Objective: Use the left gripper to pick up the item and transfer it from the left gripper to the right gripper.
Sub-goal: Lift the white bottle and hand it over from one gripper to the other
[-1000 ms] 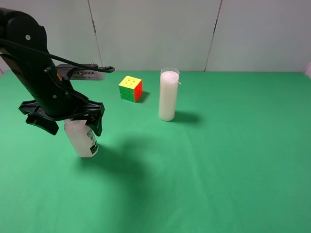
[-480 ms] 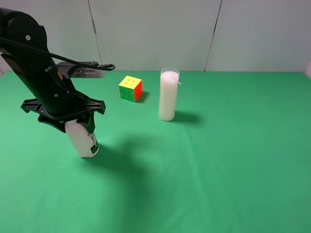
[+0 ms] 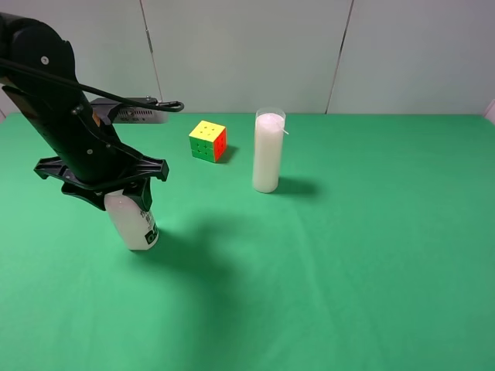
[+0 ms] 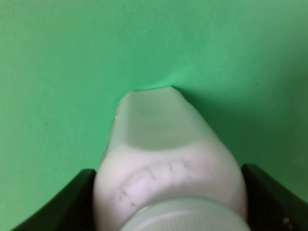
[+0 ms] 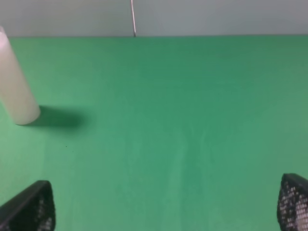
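Note:
The item, a small white bottle [image 3: 133, 224] with a dark and green label, stands slightly tilted on the green table at the left. My left gripper [image 3: 120, 199] is shut around its upper part from above. In the left wrist view the bottle [image 4: 163, 159] fills the space between the two black fingers [image 4: 77, 202], which press on its sides, and its round cap shows at the edge nearest the camera. My right gripper [image 5: 161, 204] is open and empty over bare green cloth. It is out of the exterior high view.
A tall white candle in clear glass [image 3: 267, 152] stands in the middle at the back, and it also shows in the right wrist view [image 5: 17, 91]. A coloured puzzle cube [image 3: 208, 141] lies to the candle's left. A grey wall lines the table's far edge.
The left gripper's jaws have closed in on the bottle's upper part over the first half second. Since then nothing has visibly moved.

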Available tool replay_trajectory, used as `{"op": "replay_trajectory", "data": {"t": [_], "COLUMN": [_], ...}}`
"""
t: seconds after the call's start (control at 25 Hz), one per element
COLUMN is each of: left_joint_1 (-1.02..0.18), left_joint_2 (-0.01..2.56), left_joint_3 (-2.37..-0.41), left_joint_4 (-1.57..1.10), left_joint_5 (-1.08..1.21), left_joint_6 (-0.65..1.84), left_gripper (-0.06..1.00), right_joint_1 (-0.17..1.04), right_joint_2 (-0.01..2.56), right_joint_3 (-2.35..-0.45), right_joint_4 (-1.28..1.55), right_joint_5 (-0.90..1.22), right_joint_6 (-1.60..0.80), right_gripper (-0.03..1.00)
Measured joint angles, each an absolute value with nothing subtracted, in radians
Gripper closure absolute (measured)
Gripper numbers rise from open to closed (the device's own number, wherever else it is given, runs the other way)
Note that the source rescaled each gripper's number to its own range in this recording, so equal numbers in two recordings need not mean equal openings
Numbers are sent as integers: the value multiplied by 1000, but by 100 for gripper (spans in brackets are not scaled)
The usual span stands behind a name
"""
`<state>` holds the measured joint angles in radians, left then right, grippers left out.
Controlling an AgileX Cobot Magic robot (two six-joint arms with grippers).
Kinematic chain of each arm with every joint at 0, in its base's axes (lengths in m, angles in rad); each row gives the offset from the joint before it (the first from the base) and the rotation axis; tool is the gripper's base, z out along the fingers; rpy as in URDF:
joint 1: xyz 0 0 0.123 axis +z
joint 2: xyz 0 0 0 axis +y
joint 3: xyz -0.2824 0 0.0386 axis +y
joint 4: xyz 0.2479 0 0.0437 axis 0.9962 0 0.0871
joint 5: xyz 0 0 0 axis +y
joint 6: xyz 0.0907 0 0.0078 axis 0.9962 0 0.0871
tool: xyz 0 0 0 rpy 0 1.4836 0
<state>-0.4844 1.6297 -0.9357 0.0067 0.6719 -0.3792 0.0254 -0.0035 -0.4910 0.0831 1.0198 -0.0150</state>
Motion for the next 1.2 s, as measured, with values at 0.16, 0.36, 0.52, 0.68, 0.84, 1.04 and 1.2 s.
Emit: {"op": "replay_trajectory", "data": {"t": [0.16, 0.36, 0.52, 0.68, 0.84, 1.04, 1.2], "left_joint_1": [-484, -484, -484, -484, -484, -484, -484], "left_joint_2": [1630, 1625, 1602, 1560, 1528, 1493, 1482], "left_joint_3": [-936, -951, -982, -1019, -1055, -1118, -1187], "left_joint_4": [7, 7, 7, 7, 7, 7, 0], "left_joint_5": [669, 694, 742, 797, 858, 932, 968], "left_joint_6": [-379, -379, -377, -372, -372, -365, -364], "left_gripper": [94, 94, 94, 94, 94, 94, 94], "right_joint_1": [25, 25, 25, 25, 25, 25, 25], "right_joint_2": [-4, -4, -4, -4, -4, -4, -4], "right_joint_3": [-491, -491, -491, -491, -491, -491, -491], "right_joint_4": [83, 83, 83, 83, 83, 83, 83], "right_joint_5": [1020, 1020, 1020, 1020, 1020, 1020, 1020], "right_joint_6": [-15, -15, -15, -15, -15, -15, -15], "right_gripper": [-3, -3, -3, -3, -3, -3, -3]}}
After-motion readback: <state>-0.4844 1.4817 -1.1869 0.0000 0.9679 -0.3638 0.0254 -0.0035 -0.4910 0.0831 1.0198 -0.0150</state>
